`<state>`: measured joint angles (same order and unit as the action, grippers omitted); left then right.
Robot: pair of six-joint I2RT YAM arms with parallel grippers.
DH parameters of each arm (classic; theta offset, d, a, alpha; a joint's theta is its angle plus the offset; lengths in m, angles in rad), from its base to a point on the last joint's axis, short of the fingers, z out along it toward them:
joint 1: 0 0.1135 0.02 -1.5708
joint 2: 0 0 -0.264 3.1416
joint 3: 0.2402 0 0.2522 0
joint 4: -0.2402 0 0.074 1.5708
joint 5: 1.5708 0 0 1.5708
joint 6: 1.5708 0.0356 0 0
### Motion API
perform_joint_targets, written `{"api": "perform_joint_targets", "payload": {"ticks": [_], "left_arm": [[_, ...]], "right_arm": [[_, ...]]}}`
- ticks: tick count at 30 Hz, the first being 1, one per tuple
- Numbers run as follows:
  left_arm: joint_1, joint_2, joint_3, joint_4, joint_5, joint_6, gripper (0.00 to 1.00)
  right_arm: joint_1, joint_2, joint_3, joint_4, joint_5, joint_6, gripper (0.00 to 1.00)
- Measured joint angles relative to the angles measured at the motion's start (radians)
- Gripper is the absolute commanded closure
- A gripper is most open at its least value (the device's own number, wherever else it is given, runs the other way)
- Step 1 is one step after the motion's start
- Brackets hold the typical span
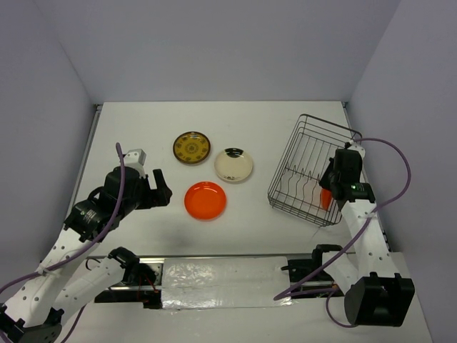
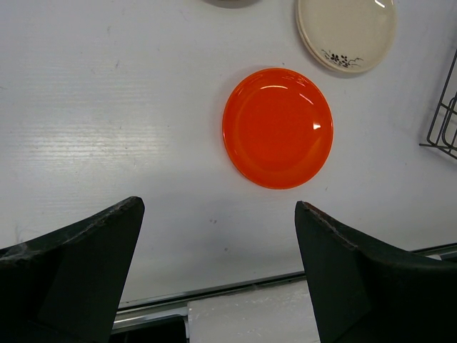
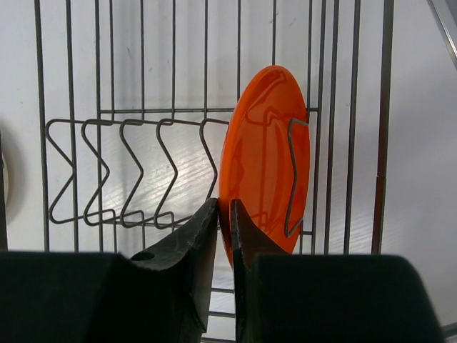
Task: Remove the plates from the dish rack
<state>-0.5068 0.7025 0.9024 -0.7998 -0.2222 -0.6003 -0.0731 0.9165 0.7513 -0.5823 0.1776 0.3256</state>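
The right gripper (image 3: 223,218) is down inside the rack (image 1: 303,153). Its fingers (image 3: 193,250) are pinched nearly together on the rim of the racked plate (image 3: 268,157), an orange one standing upright among the wire slots. The left gripper (image 2: 218,206) hangs over the table (image 2: 107,107) with its fingers wide apart, holding nothing. Just beyond it an orange plate (image 2: 277,127) lies flat. A cream plate (image 2: 346,28) and a patterned plate (image 1: 191,147) lie farther on, none of them touching.

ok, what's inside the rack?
One orange plate, upright in a slot of the rack, right gripper pinching its edge. Other slots in view are bare. Plate's bottom is hidden behind the fingers.
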Motion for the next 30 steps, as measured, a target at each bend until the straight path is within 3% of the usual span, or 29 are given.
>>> {"api": "perform_joint_targets", "payload": {"ticks": [11,21,23,30], "left_arm": [[0.0,-0.003,0.0,0.001,0.012,0.003,0.01],[0.0,-0.058,-0.005,-0.002,-0.025,-0.01,0.0],[0.0,-0.072,-0.005,-0.011,-0.057,-0.024,0.0],[0.057,-0.109,-0.003,-0.027,-0.14,-0.042,0.01]], "right_arm": [[0.0,-0.142,0.011,-0.003,-0.074,0.0,0.89],[0.034,-0.185,0.176,0.035,-0.247,0.003,0.93],[0.12,-0.166,0.24,0.045,-0.266,-0.005,0.94],[0.647,0.021,0.425,0.048,-0.205,-0.045,1.0]]}}
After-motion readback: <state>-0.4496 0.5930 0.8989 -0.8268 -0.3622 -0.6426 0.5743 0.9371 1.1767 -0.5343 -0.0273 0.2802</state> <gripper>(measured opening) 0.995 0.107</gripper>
